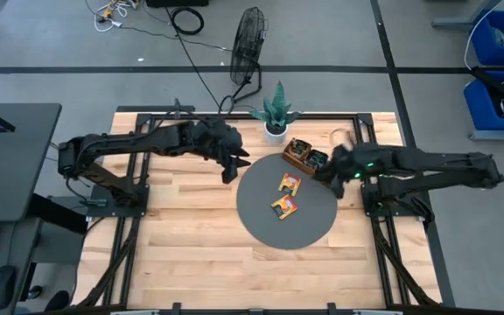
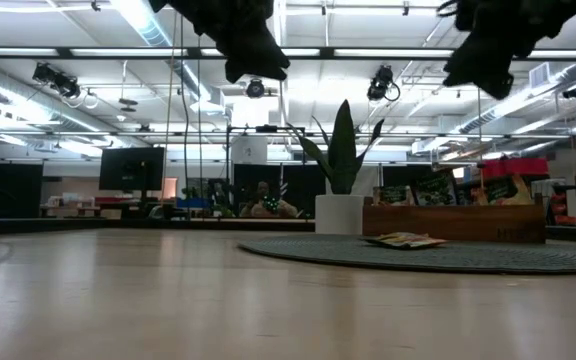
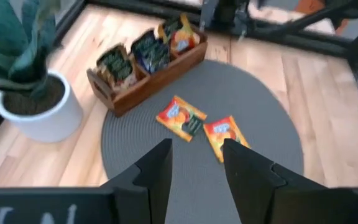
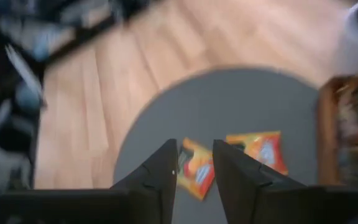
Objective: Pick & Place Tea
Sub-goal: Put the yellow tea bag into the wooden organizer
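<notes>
Because two orange tea sachets (image 1: 287, 195) already lie flat on the grey mat (image 1: 261, 226), your left gripper (image 3: 196, 163) hangs parted and empty; the right gripper (image 4: 195, 163) seems empty too.

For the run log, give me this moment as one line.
left gripper: jaws open, empty, above mat edge | right gripper: jaws open, empty, near tray | two orange sachets on mat
</notes>
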